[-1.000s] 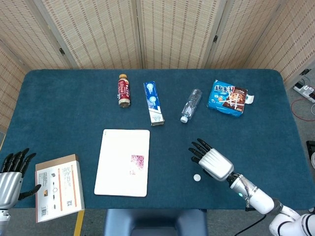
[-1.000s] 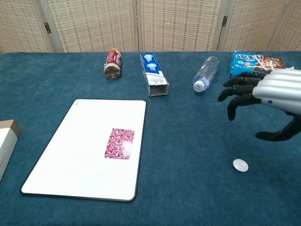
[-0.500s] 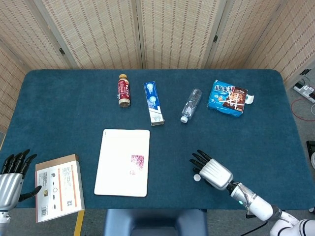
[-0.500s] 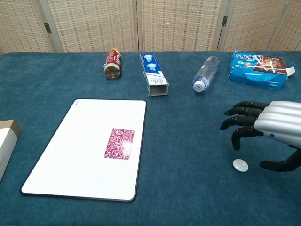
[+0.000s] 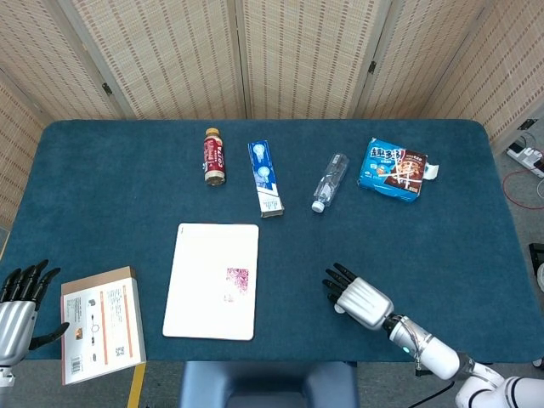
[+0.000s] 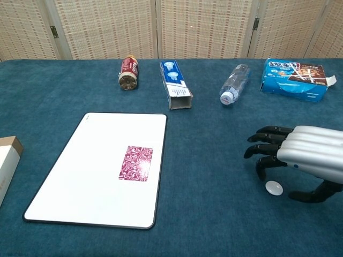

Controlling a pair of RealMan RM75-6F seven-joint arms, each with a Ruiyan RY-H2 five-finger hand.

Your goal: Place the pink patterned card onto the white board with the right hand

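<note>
While our right hand (image 6: 300, 160) hovers low over the blue table (image 6: 214, 160), its dark fingers (image 6: 265, 151) are spread, curled downward and empty above a small white disc (image 6: 274, 188), which the head view mostly hides beneath the hand. We see our left hand (image 5: 19, 306) at the near-left table edge, fingers apart and pointing forward, holding nothing, its lower part cut off by the frame. Beside it lies a cardboard box (image 5: 102, 325), only a corner showing in the chest view. Nearer the middle, the pink patterned card (image 6: 135, 163) lies flat on the white board (image 6: 80, 182), toward its right side, long axis running near to far like the board's. Farther back lie a brown bottle (image 6: 127, 72), a toothpaste box (image 6: 176, 84), a clear water bottle (image 6: 234, 83) and a blue snack packet (image 6: 293, 78).
</note>
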